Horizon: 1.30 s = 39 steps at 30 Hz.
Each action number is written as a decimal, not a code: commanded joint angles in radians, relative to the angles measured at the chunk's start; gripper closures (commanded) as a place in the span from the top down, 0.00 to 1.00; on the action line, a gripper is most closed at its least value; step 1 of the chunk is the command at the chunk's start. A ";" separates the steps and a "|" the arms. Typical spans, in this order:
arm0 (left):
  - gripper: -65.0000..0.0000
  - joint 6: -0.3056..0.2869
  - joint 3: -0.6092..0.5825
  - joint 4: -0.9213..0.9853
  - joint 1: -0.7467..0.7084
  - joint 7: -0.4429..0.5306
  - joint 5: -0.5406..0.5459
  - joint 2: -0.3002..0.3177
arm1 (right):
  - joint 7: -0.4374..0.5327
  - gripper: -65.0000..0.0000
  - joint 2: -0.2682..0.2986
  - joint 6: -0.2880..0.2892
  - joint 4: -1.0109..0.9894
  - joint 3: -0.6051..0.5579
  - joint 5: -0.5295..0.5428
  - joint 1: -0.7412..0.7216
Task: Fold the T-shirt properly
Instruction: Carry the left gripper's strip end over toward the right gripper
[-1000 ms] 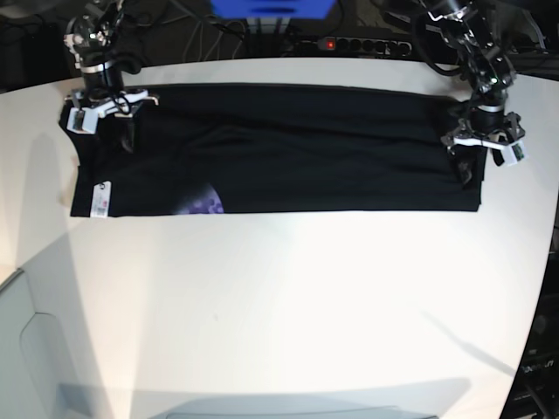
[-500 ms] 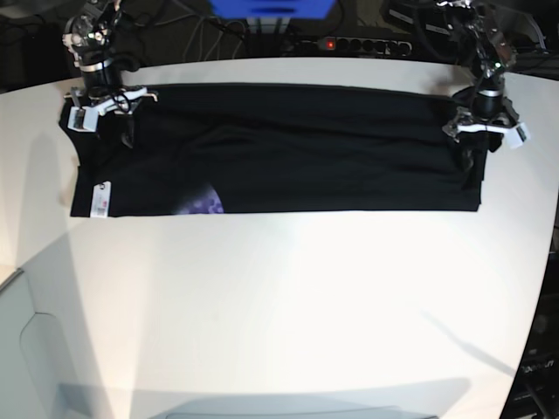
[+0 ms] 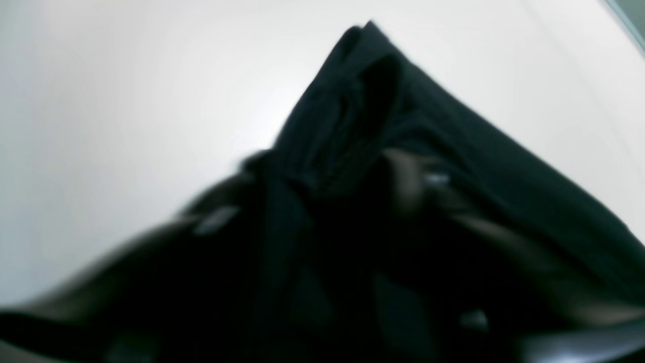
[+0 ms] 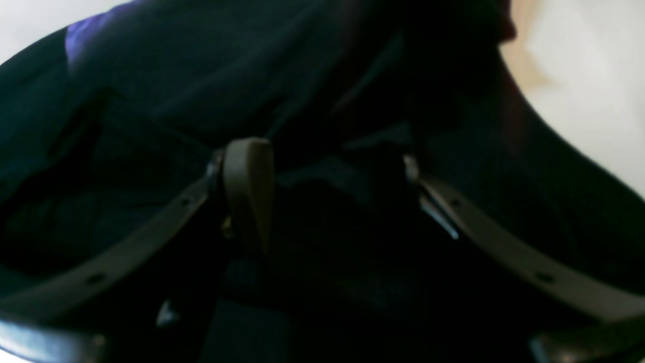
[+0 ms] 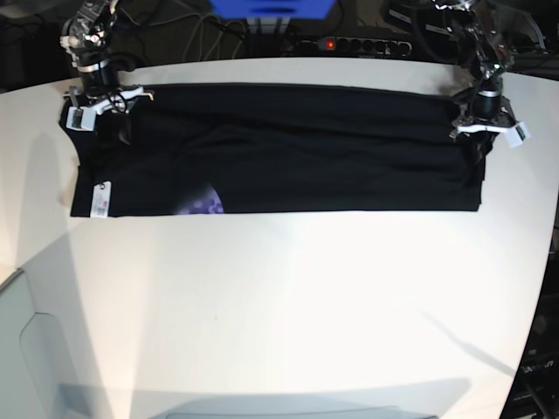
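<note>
Two matching robot arms (image 5: 92,48) (image 5: 476,44) are seen, finished mainly in black, with small silvery fittings dotted along their lengths. White or pale grey pieces are set across both the left tool (image 5: 482,144) and the right tool (image 5: 116,124). Dark, elongated fingers (image 4: 247,191) with rounded tips are shown close up on the right tool, their slanting supports edged in grey and studded with round, screw-like heads. Finer markings are blurred.

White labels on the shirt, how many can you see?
1: the white label near the T-shirt's lower left corner in the base view. Others could be hidden in folds.
</note>
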State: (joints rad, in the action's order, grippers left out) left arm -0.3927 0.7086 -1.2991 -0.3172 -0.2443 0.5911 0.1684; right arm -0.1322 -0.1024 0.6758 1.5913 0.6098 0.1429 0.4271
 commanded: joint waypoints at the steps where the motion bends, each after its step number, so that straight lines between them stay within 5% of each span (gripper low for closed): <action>1: 0.18 -0.001 0.003 -0.007 0.000 -0.008 0.000 0.007 | 0.021 0.50 0.003 0.022 0.014 0.002 0.017 0.002; 3: 0.01 0.001 0.004 -0.012 0.006 -0.008 0.000 0.010 | 0.022 0.50 0.003 0.022 0.013 0.002 0.017 0.002; 4: 0.00 0.001 0.004 -0.015 0.014 -0.008 0.000 0.012 | 0.022 0.50 0.003 0.022 0.005 0.002 0.017 0.002; 18: 0.00 0.001 0.009 -0.230 -0.010 -0.008 0.000 0.000 | 0.026 0.50 0.045 0.022 -0.108 0.002 0.017 -0.035; 22: 0.00 0.001 0.000 -0.363 -0.036 -0.008 -0.009 -0.056 | 0.026 0.50 0.046 0.022 -0.108 0.002 0.017 -0.037; 39: 0.00 0.002 -0.625 -0.494 -0.118 0.000 -0.343 -0.154 | 0.026 0.50 0.046 0.022 -0.108 0.000 0.017 -0.038</action>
State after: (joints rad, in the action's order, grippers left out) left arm -0.3851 0.0788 -1.7737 -0.4324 -0.2714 0.2337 0.0162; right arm -0.0738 -0.0608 0.6838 1.4799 0.6075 0.1806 0.3824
